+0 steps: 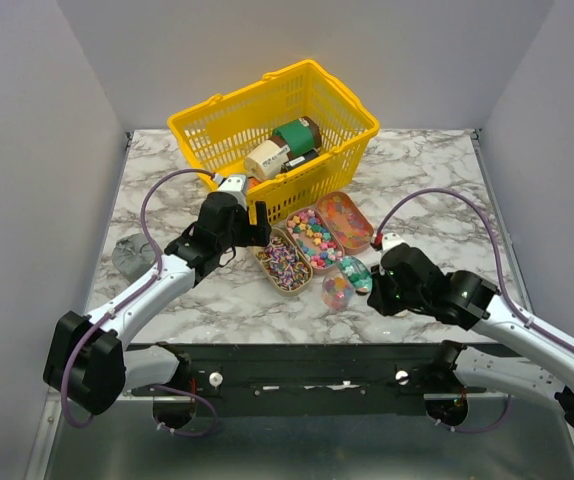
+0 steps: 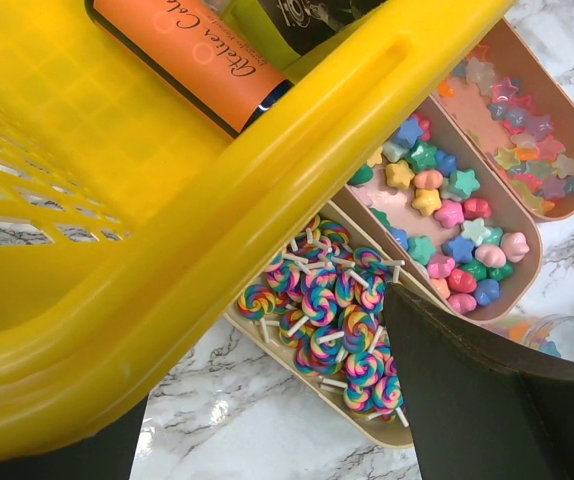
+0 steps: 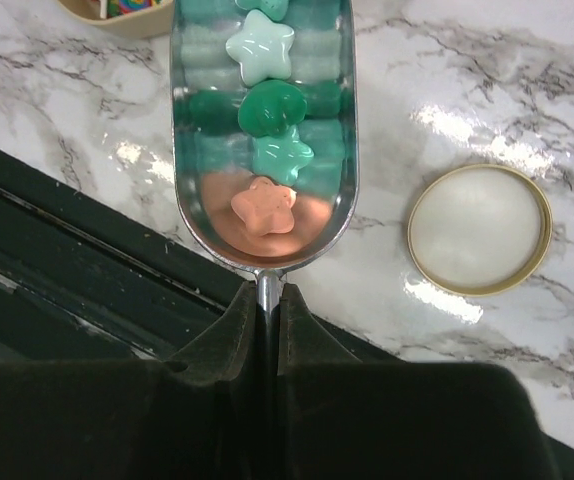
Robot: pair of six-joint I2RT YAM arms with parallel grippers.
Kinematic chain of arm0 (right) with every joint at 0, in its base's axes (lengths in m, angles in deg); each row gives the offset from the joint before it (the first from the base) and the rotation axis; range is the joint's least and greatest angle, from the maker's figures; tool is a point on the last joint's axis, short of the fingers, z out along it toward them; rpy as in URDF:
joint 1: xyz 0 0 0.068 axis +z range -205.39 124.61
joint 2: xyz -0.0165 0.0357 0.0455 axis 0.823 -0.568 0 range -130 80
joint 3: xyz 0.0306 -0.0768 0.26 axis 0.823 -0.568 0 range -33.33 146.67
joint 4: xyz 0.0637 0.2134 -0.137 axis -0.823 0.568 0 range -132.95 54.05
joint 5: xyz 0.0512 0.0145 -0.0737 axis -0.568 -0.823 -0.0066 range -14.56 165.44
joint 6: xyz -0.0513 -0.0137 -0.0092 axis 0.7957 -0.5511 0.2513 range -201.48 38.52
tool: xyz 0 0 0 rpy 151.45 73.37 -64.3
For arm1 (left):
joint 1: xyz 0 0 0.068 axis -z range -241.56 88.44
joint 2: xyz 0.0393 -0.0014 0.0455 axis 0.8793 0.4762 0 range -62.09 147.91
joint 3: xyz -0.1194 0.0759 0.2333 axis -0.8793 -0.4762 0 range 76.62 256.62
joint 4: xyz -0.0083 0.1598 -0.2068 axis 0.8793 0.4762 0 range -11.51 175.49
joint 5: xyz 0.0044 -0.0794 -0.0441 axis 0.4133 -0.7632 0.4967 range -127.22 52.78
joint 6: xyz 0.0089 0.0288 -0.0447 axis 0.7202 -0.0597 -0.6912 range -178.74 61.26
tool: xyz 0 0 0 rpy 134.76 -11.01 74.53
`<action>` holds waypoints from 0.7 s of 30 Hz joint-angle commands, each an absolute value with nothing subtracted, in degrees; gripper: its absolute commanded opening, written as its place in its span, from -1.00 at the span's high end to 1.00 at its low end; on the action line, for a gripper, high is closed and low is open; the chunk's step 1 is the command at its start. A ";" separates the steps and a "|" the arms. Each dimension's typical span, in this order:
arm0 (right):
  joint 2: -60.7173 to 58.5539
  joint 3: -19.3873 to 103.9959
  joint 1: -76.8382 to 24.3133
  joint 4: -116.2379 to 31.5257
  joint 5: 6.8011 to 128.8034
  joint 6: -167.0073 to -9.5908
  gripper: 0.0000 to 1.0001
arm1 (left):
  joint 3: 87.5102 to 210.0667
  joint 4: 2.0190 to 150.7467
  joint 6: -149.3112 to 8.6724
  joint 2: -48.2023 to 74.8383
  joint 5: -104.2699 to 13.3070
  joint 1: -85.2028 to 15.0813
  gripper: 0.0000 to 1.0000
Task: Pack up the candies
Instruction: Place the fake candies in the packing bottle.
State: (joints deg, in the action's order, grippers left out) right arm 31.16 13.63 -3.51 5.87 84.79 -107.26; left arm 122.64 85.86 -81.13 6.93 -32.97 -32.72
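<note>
1. The table point(image 1: 437, 180) is white marble with grey veins, glossy enough to throw glare spots in the right wrist view. Plain pale grey walls point(image 1: 27, 120) close it in on three sides. A black rail point(image 1: 307, 365) runs across the lower part of the top view.
2. A yellow basket point(image 1: 212, 130) sits at upper centre. Three oval trays point(image 2: 307, 385) lie side by side just below it.
3. The candies point(image 1: 312, 232) fill those trays: swirl lollipops in the left one, stars and rounder shapes in the middle, paler stars in the right. More sit in a clear jar point(image 1: 336, 290) just below the trays. At least five more, pale green, dark green, teal and orange, lie in a metal scoop point(image 3: 197, 170).
4. The right gripper point(image 3: 264, 298) is clenched on the scoop's thin handle, and the scoop is beside the jar.
5. The left gripper point(image 1: 255, 232) is spread wide at the basket's near wall, with bare marble showing between its fingers.
6. A bottle point(image 2: 192, 50) in the basket has an orange label with dark script starting "Atel"; the rest is cut off. The print on a pale can point(image 1: 265, 158) is too small to read.
7. A round lid point(image 3: 480, 230) lies flat at centre right of the right wrist view.
8. A grey lump point(image 1: 130, 256) at the table's left edge cannot be identified. In the left wrist view the basket rim hides one of the left gripper's tips, and the jar is cut off at lower right.
</note>
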 commanded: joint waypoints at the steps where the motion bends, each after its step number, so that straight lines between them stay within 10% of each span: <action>1: 30.43 16.76 -3.01 11.88 82.75 -110.48 0.99 | 122.06 84.90 -81.42 7.17 -33.27 -32.91 -0.98; 21: 19.80 23.36 -2.92 27.18 75.71 -108.03 0.99 | 122.15 85.87 -81.24 6.38 -32.39 -32.91 -0.98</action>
State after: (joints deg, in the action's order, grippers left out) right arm 21.35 20.49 -3.21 21.28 77.12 -108.44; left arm 122.66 85.89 -81.13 6.93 -32.97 -32.72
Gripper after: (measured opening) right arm 0.147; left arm 0.989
